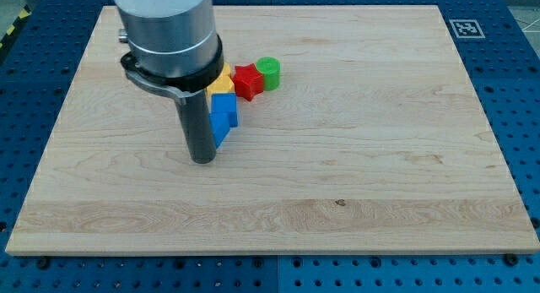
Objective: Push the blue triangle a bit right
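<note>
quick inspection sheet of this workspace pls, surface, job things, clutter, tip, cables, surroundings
surface: light wooden board, flat, with a small black-and-white marker tag at the view's top right corner.
job's things: blue triangle, partly hidden behind the rod, in a tight cluster left of the board's centre.
clutter: yellow block, shape unclear and mostly hidden, above the blue one; red star-like block and green cylinder to its right.
grippers: none fitted; my tip rests on the board at the blue triangle's lower left edge, apparently touching it.
cables: nothing seen.
surroundings: blue perforated table around the board; yellow-black striped edge at the view's top left.
</note>
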You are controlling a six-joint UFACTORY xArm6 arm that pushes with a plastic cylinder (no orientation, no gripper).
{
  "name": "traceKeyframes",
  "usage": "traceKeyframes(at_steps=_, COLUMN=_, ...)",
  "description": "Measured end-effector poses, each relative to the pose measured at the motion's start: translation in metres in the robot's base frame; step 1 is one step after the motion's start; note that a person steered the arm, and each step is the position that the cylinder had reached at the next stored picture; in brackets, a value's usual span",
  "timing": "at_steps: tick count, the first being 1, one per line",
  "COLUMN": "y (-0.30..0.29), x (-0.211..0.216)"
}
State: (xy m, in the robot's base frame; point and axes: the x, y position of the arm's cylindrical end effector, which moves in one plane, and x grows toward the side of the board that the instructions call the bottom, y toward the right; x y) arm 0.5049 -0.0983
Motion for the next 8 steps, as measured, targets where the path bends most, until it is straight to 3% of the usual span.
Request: traceKeyframes(at_steps=8, y=0.009, x=-0.014)
